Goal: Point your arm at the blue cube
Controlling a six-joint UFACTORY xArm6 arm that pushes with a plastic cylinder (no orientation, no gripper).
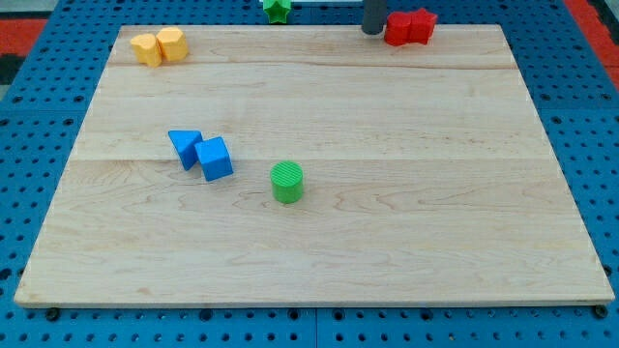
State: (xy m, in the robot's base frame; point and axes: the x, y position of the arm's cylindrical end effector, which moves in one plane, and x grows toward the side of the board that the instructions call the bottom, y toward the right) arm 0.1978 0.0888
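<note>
my tip (pixel 372 32) sits at the view's top edge of the worktop (pixel 406 232), just beside the red block (pixel 410 26) on that block's left; there are no jaws on this arm, only the rod, so nothing opens or closes. the blue cube (pixel 215 159) lies well apart from my tip, left of centre, touching a blue wedge-like block (pixel 185 147) on its upper left. that contact looks like the main risk: coming in too far or from the wrong side would likely shove the cube, or land on the wedge instead, and the pointing would read as ambiguous. a straight diagonal path looks free of blocks, with the green cylinder (pixel 286 182) lying beyond it. the yellow blocks (pixel 160 45) and green star (pixel 278 9) are far off. the worktop is pale wood, lying on a blue perforated base (pixel 39 145).
</note>
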